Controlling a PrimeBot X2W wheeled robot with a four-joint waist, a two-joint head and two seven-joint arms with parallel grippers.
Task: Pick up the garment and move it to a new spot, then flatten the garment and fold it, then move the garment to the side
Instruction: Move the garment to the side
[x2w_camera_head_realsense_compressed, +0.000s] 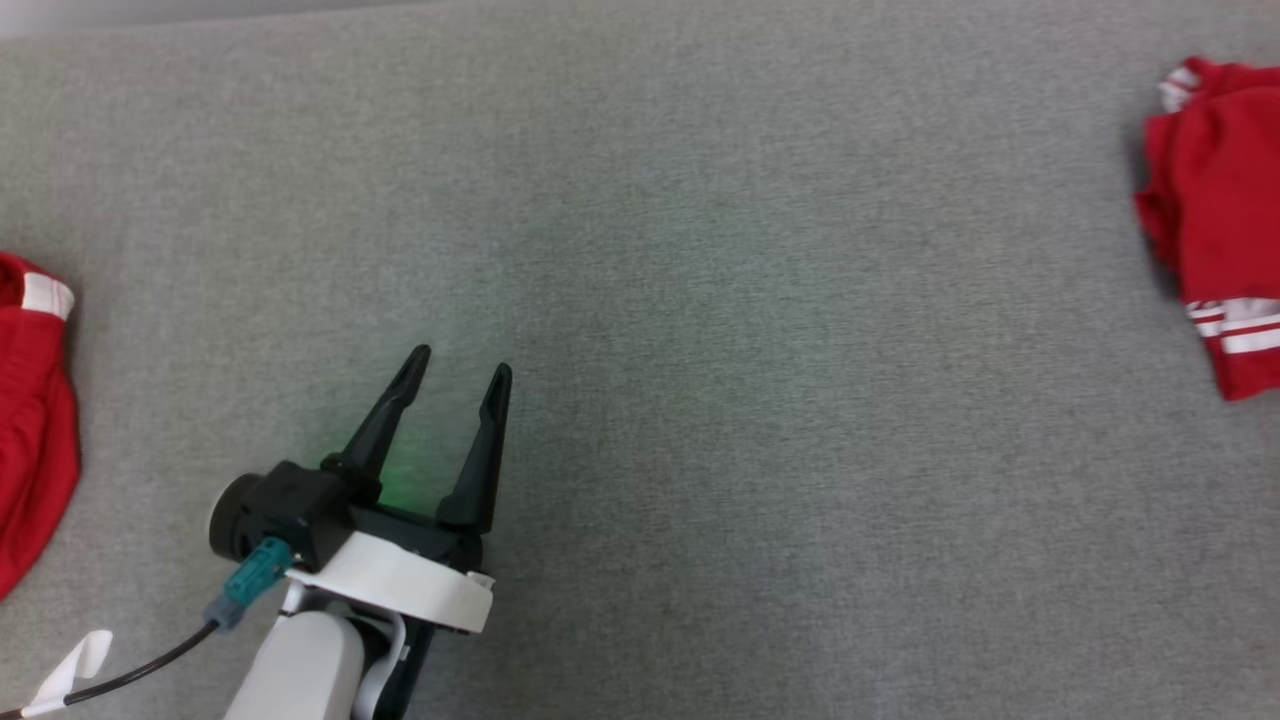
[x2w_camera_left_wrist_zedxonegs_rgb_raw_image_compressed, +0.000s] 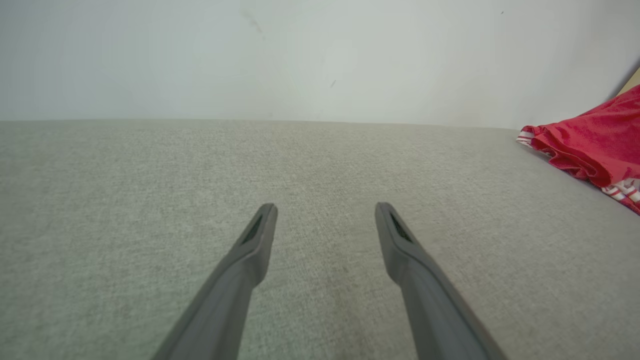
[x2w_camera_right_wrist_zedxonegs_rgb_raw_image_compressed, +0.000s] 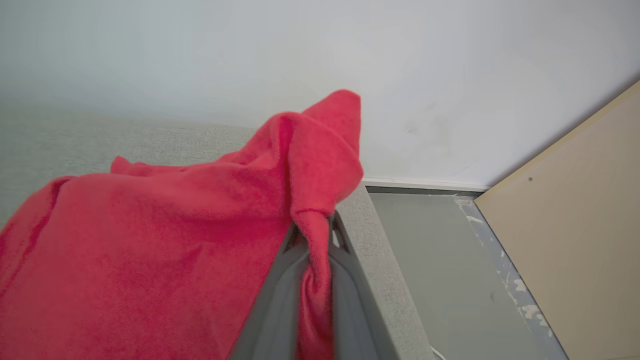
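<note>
Grip on garment (x2w_camera_head_realsense_compressed: 1215, 200) at right edge; left gripper (x2w_camera_head_realsense_compressed: 461, 360) spread

Other red cloth (x2w_camera_head_realsense_compressed: 30, 430) lies at left edge of grey fabric surface (x2w_camera_head_realsense_compressed: 760, 300). Left gripper hangs over near-left part, fingers wide, nothing between, well apart from both cloths. Garment, red with white stripes, bunched at right edge near far corner; right gripper (x2w_camera_right_wrist_zedxonegs_rgb_raw_image_compressed: 318, 229) jaws pressed together on a raised fold of it.

Grey fabric surface (x2w_camera_head_realsense_compressed: 700, 250); white wall (x2w_camera_left_wrist_zedxonegs_rgb_raw_image_compressed: 320, 60); grey floor (x2w_camera_right_wrist_zedxonegs_rgb_raw_image_compressed: 440, 260); beige panel (x2w_camera_right_wrist_zedxonegs_rgb_raw_image_compressed: 575, 225).

Fleecy cloth garment (x2w_camera_right_wrist_zedxonegs_rgb_raw_image_compressed: 150, 240), matt woven grey surface (x2w_camera_head_realsense_compressed: 700, 300) (faintly nubbly).
</note>
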